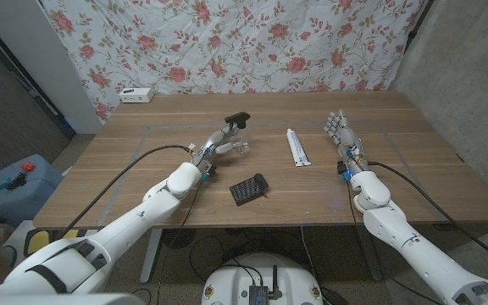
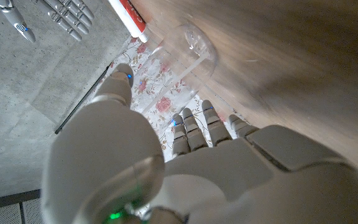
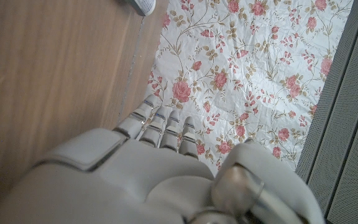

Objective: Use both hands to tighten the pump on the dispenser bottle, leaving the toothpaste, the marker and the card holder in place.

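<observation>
Held the clear dispenser bottle in the left hand near frame middle, kept the right hand wide and empty, likely needed to reach the black pump next.

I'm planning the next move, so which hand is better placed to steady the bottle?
Left. The left hand is already at the clear bottle, its fingers beside it. The right hand stands apart, beyond the toothpaste, so it likely fits turning the black pump afterward.
</observation>
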`<state>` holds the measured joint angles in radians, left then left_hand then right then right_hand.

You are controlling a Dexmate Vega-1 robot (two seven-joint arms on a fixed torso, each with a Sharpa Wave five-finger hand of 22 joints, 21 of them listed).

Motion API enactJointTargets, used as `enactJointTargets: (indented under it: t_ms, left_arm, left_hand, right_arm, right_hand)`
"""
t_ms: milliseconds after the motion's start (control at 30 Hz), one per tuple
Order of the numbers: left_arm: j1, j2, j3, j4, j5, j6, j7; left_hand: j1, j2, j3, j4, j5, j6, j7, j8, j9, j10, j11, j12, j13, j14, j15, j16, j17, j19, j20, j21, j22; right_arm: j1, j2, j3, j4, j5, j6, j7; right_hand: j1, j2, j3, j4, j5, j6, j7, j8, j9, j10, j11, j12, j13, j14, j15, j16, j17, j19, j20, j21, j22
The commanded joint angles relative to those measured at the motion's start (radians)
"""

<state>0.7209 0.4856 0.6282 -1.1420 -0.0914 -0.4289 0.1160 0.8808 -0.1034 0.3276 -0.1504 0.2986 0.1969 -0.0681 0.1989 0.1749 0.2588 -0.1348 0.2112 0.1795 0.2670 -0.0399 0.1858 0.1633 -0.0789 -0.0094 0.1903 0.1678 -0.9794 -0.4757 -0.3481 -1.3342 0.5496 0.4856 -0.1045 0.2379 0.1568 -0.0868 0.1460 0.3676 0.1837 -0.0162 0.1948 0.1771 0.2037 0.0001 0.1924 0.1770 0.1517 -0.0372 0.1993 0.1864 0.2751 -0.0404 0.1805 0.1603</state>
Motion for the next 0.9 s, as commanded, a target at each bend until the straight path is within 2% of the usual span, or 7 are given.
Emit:
enactJointTargets:
  t_ms: [33,400,600,633,733,800,900]
  left_arm:
    - [-0.021,-0.015,0.011,0.038,-0.017,-0.007,-0.024]
    - [-0.061,-0.043,0.025,0.103,-0.045,-0.025,-0.074]
    - [-0.083,-0.061,0.032,0.142,-0.054,-0.044,-0.093]
    - [-0.085,-0.063,0.033,0.145,-0.053,-0.046,-0.092]
    - [-0.093,-0.07,0.035,0.164,-0.054,-0.063,-0.094]
    - [-0.093,-0.076,0.034,0.17,-0.053,-0.068,-0.082]
    - [-0.102,-0.091,0.035,0.208,-0.059,-0.104,-0.086]
  left_hand:
    - [0.016,0.001,-0.001,-0.004,-0.006,0.02,0.004,0.007,0.004,0.011,-0.003,0.005,0.003,0.013,-0.101,0.004,0.002,0.003,-0.006,0.003,0.002]
    - [0.025,0.005,-0.003,-0.003,-0.016,0.038,0.005,0.009,0.006,0.031,-0.002,0.01,0.007,0.031,-0.102,0.006,0.003,0.013,-0.011,0.004,0.002]
    - [0.038,0.01,-0.005,-0.002,-0.028,0.066,0.003,0.013,0.008,0.063,-0.004,0.02,0.011,0.063,-0.105,0.012,0.004,0.03,-0.025,0.006,0.002]
    - [0.04,0.011,-0.005,-0.003,-0.03,0.068,0.004,0.014,0.008,0.066,-0.003,0.021,0.012,0.067,-0.106,0.013,0.005,0.033,-0.028,0.007,0.002]
    - [0.053,0.016,-0.003,-0.005,-0.036,0.09,0.004,0.018,0.009,0.081,-0.012,0.025,0.014,0.084,-0.108,0.015,0.005,0.044,-0.036,0.008,0.002]
    - [0.063,0.024,0.0,-0.005,-0.041,0.112,0.006,0.024,0.011,0.1,-0.008,0.032,0.018,0.097,-0.11,0.018,0.006,0.051,-0.041,0.008,0.001]
    - [0.087,0.041,0.0,-0.003,-0.068,0.172,0.015,0.034,0.015,0.149,-0.006,0.05,0.032,0.143,-0.106,0.022,0.007,0.109,-0.097,0.016,0.0]
  right_arm:
    - [-0.005,-0.001,0.004,-0.002,0.0,0.011,0.002]
    - [-0.027,-0.006,0.012,-0.024,-0.003,0.011,-0.017]
    - [-0.036,-0.001,0.016,-0.025,-0.002,0.02,-0.024]
    - [-0.038,-0.001,0.016,-0.025,-0.002,0.021,-0.026]
    - [-0.04,0.0,0.017,-0.024,-0.002,0.023,-0.026]
    - [-0.041,0.001,0.018,-0.022,-0.002,0.025,-0.026]
    - [-0.04,0.002,0.018,-0.02,-0.001,0.026,-0.025]
  right_hand:
    - [-0.001,0.0,0.005,0.004,0.003,0.006,-0.006,-0.005,0.002,0.0,0.001,-0.004,0.003,-0.003,-0.01,0.0,0.002,0.003,-0.075,0.004,0.004]
    - [-0.003,-0.001,0.007,0.004,0.003,0.007,-0.007,-0.005,0.002,0.0,0.002,-0.004,0.003,-0.003,-0.01,-0.001,0.002,0.003,-0.075,0.004,0.004]
    - [-0.004,-0.001,0.008,0.004,0.003,0.007,-0.006,-0.005,0.002,0.001,0.003,-0.004,0.003,-0.003,-0.011,-0.002,0.002,0.003,-0.074,0.004,0.004]
    - [-0.004,-0.001,0.008,0.004,0.003,0.007,-0.007,-0.005,0.002,0.001,-0.005,-0.004,0.003,-0.002,-0.011,-0.002,0.002,0.002,-0.074,0.004,0.004]
    - [-0.005,-0.002,0.008,0.003,0.002,0.008,-0.008,-0.005,0.002,0.0,0.001,-0.004,0.003,-0.003,-0.011,-0.002,0.002,0.003,-0.073,0.004,0.004]
    - [-0.005,-0.002,0.009,0.003,0.002,0.008,-0.009,-0.005,0.002,0.0,0.002,-0.005,0.003,-0.003,-0.01,-0.002,0.002,0.004,-0.071,0.004,0.004]
    - [-0.005,-0.002,0.009,0.003,0.002,0.008,-0.01,-0.005,0.002,0.001,0.003,-0.004,0.003,-0.002,-0.01,-0.002,0.002,0.005,-0.07,0.005,0.004]
